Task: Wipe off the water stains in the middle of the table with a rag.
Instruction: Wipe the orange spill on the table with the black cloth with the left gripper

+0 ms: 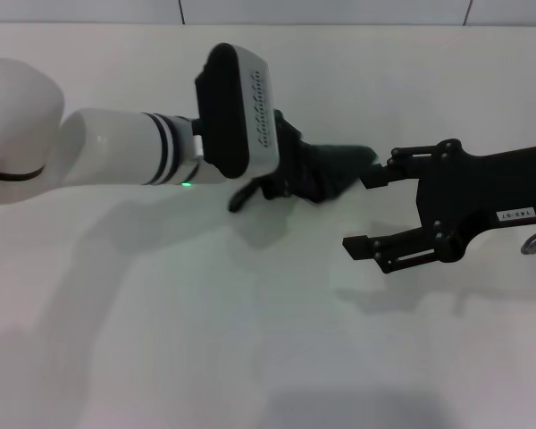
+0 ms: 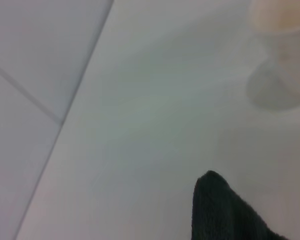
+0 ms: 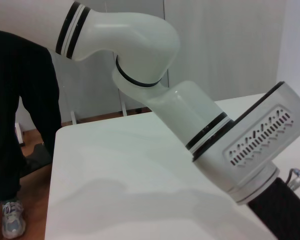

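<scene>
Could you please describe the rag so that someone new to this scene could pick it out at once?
On the white table, follow the white left arm to its black left gripper. The rag is the soft dark cloth bunched there. Unlike the rigid open right gripper beside it, it is limp.

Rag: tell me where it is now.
In the head view, the rag is held mid-table in the left tool, just left of the right tool.
</scene>
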Robot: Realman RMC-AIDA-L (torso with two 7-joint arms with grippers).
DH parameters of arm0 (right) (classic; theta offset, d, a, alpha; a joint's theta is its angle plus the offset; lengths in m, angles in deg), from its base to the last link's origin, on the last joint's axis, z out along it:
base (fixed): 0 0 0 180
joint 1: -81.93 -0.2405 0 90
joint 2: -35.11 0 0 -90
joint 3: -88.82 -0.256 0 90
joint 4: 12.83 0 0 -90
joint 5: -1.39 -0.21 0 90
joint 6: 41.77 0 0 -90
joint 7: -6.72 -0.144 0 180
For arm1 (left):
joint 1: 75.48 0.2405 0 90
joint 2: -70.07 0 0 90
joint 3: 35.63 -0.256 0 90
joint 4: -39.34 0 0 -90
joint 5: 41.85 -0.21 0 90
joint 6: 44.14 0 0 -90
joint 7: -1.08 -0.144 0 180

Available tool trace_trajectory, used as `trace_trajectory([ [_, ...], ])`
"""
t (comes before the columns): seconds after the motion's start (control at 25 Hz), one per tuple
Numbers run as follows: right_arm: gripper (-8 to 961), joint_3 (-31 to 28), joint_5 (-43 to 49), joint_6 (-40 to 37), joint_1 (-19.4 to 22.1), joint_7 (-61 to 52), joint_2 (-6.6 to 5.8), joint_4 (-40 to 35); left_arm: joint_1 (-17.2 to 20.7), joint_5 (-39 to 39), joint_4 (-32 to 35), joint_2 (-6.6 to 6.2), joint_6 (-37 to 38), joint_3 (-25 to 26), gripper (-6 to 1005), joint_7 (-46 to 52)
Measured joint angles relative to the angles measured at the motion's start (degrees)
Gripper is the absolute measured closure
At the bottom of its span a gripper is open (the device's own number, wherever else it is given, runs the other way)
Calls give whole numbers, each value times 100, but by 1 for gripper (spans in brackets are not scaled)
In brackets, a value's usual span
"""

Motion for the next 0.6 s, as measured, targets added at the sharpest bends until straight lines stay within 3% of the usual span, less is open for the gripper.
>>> trace_trajectory([
  [0.32,111,-1,31,8,-9,0,0,0,96,31,123,31,730,-6,881,180],
  [0.6,111,-42,20,-4,67,0,0,-49,273,-97,244,-58,1678,40,877,629],
])
